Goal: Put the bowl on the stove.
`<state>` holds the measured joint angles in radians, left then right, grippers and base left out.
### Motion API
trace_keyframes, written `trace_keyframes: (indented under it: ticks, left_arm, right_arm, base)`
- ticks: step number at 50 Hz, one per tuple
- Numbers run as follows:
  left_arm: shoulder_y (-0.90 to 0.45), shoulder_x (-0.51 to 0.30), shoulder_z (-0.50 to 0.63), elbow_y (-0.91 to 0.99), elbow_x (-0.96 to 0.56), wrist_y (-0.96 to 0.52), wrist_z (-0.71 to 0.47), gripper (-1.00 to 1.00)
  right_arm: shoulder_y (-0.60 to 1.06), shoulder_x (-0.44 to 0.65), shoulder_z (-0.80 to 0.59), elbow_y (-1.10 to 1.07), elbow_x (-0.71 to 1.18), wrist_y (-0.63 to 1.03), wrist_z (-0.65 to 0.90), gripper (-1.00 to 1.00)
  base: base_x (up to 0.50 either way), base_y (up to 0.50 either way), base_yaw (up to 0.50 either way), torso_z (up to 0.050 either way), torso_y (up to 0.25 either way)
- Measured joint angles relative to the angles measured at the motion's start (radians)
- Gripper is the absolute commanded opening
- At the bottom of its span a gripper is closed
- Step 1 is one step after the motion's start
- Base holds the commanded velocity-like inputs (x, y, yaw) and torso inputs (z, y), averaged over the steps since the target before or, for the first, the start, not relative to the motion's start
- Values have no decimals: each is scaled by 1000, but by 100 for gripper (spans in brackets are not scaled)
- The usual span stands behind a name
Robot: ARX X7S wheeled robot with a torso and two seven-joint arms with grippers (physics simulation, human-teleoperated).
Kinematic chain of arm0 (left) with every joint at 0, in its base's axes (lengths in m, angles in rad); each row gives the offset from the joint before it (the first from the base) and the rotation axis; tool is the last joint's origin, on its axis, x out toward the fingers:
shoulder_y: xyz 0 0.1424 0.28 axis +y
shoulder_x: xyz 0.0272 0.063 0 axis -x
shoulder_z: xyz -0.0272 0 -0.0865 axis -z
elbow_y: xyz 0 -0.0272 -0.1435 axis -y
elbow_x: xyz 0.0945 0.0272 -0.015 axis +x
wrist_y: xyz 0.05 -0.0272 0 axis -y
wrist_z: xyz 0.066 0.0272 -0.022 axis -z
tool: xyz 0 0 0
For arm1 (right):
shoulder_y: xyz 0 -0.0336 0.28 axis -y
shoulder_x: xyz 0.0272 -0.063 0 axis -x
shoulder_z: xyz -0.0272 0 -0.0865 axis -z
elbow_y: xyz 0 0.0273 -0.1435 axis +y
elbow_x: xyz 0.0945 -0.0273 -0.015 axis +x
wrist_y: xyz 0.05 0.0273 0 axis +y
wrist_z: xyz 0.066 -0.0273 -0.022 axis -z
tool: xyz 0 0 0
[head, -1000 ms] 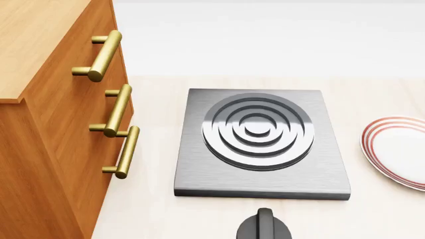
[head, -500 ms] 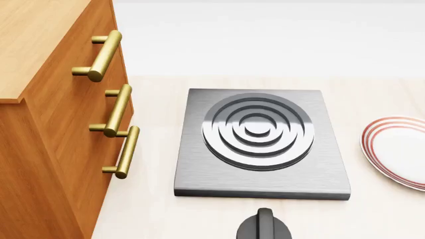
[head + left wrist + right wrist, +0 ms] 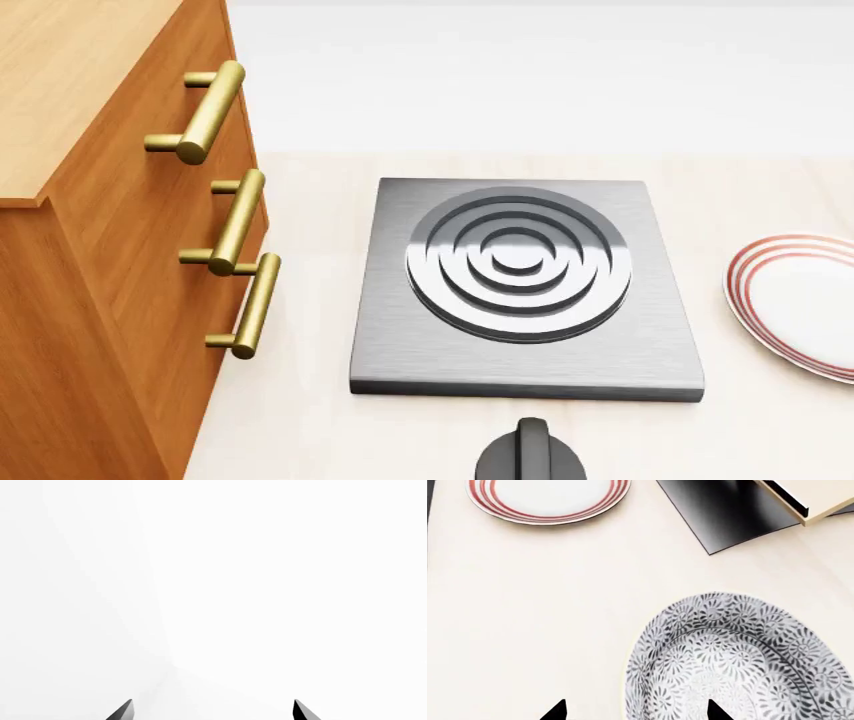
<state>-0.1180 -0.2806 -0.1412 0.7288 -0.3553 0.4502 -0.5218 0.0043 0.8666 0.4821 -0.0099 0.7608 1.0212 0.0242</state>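
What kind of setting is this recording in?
Most likely a simulated kitchen counter: a stove on a pale worktop, a wooden drawer cabinet with brass handles beside it, plus a red-ringed plate and a patterned bowl.

One stove (image 3: 526, 288), one knob (image 3: 531, 455), one bowl (image 3: 740, 660), one red-ringed plate (image 3: 548, 499) — and three brass handles (image 3: 244, 305).

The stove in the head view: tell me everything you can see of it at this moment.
The stove is a square slab of brushed grey metal lying flat on the pale countertop. It carries one grey round burner of raised concentric rings that takes up most of its top. Nothing rests on it, and no pincer is near it in the head view. A wooden cabinet with brass handles stands to its left, a red-ringed plate lies to its right, and a black knob sits apart in front.
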Motion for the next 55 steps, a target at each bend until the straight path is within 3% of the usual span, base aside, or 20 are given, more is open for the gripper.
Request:
trace_keyframes:
  ticks: [26, 27, 55]
  left_arm:
    - [3, -9, 8, 4, 4, 4, -9, 100]
    - [3, -9, 8, 4, 4, 4, -9, 100]
    - [6, -17, 15, 1, 6, 12, -17, 100]
  right_arm:
    - [60, -16, -58, 66, -32, -27, 20, 100]
    - [59, -17, -60, 66, -34, -29, 21, -100]
    - [-4, -38, -20, 42, -32, -89, 21, -100]
  base:
    - [0, 0, 0, 0, 0]
    - [0, 0, 0, 0, 0]
    - [0, 0, 0, 0, 0]
